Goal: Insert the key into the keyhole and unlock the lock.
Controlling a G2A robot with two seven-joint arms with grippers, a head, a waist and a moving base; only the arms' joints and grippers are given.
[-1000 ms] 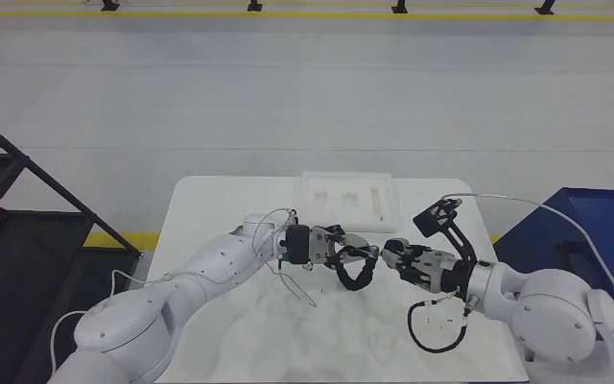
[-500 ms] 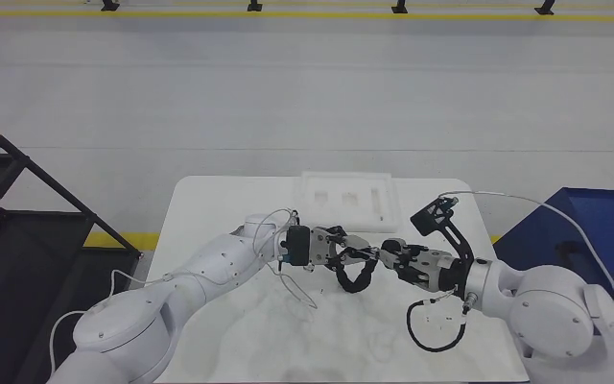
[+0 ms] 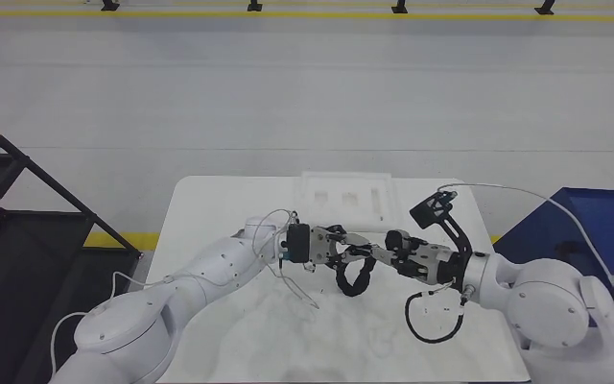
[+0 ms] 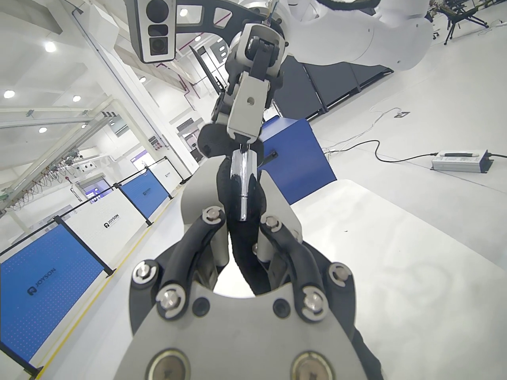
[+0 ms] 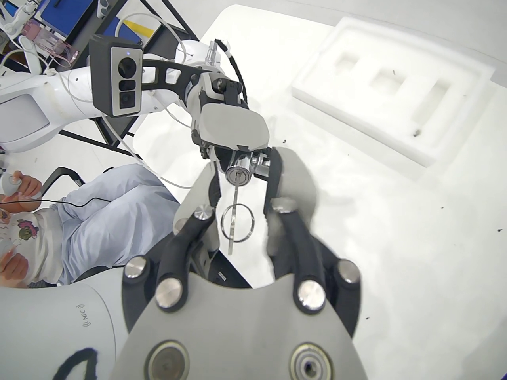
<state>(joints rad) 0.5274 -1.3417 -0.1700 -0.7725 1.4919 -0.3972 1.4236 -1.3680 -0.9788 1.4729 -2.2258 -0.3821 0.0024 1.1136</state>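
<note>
My left gripper (image 4: 237, 189) is clamped on the cable lock (image 4: 242, 183). The padded black sheath is squeezed between my fingers and the chrome cylinder stands out past the tips, above the middle of the table (image 3: 221, 211). Seen from above, the black cable loop (image 3: 353, 278) droops toward 6 o'clock, my right gripper (image 5: 246, 183) comes in from 3 o'clock, and the white foam tray (image 3: 347, 180) lies at 12 o'clock, well apart.

The key (image 5: 233, 215) sits edge-on between my right fingers, its tip meeting the keyhole (image 5: 237, 175) in the cylinder's round face. I cannot tell how deep it has gone. Its key ring (image 5: 222, 224) hangs round the blade nearer my palm. My right fingers stand a narrow way apart, one on each side of the key, with a gap showing on both sides, so the lock seems to be carrying it.

I expect the key to be light, thin and stiff, and easy to tip off line. I would pinch it flat across the broad end by the ring, keeping clear of the loose ring itself. The chrome looks hard and slick, so I would keep my left hold on the soft sheath, which should grip better. That hold has to resist the turn, because the limp cable will not.
</note>
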